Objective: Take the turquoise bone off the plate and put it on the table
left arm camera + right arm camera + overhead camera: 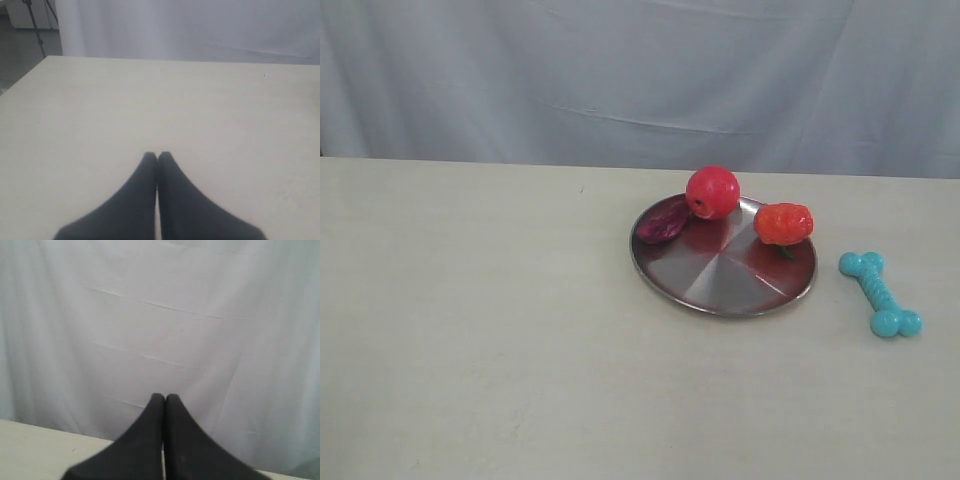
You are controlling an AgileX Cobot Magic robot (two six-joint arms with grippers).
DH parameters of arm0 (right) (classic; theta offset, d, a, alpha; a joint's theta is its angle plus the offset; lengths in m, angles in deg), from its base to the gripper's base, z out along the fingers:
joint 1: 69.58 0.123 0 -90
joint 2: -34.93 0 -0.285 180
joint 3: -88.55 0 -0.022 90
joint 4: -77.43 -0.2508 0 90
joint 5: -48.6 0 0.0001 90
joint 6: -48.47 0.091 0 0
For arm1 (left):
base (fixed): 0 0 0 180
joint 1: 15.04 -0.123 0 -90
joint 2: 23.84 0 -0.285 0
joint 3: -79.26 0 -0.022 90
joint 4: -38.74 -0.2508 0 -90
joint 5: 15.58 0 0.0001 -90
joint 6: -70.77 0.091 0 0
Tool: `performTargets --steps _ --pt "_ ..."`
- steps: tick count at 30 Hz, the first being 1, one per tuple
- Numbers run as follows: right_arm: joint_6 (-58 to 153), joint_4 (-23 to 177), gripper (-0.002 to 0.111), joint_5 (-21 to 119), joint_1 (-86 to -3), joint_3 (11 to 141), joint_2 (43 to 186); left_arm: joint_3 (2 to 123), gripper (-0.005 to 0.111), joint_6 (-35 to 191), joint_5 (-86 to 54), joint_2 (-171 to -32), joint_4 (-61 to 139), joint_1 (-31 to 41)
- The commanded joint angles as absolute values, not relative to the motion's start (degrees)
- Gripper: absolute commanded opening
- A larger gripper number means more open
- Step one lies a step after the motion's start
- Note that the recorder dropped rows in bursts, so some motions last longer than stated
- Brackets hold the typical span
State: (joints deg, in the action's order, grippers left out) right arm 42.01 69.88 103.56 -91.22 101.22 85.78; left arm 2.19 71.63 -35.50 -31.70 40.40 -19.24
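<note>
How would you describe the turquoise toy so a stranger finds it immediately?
Find the round silver plate on the beige table. Right of it in the exterior view lies the turquoise bone. Only it is blue-green and knob-ended, and only it lies off the plate.

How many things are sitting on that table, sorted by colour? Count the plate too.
Silver: 1, the plate.
Red: 1, the round toy on the plate.
Orange-red: 1, the lumpy toy on the plate.
Dark purple: 1, the flat piece at the plate's rim.
Turquoise: 1, the bone on the table, off the plate.
Total: 5.
</note>
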Motion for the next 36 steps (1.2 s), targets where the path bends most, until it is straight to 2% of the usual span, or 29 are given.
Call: performTargets --steps 1,21,30,36 --pt "43.7 71.2 0.000 106.8 -89.4 101.2 83.4 2.0 0.000 71.4 -35.2 -31.6 40.7 -19.5" --pt "44.3 71.2 0.000 102.8 -89.4 100.8 76.7 2.0 0.000 71.4 -35.2 -31.6 40.7 -19.5" --pt "44.3 73.1 0.000 84.1 -89.4 80.4 65.4 2.0 0.000 71.4 -35.2 -31.6 40.7 -19.5" --pt "44.3 72.8 0.000 77.9 -89.4 63.3 60.3 2.0 0.000 71.4 -35.2 -31.6 40.7 -19.5"
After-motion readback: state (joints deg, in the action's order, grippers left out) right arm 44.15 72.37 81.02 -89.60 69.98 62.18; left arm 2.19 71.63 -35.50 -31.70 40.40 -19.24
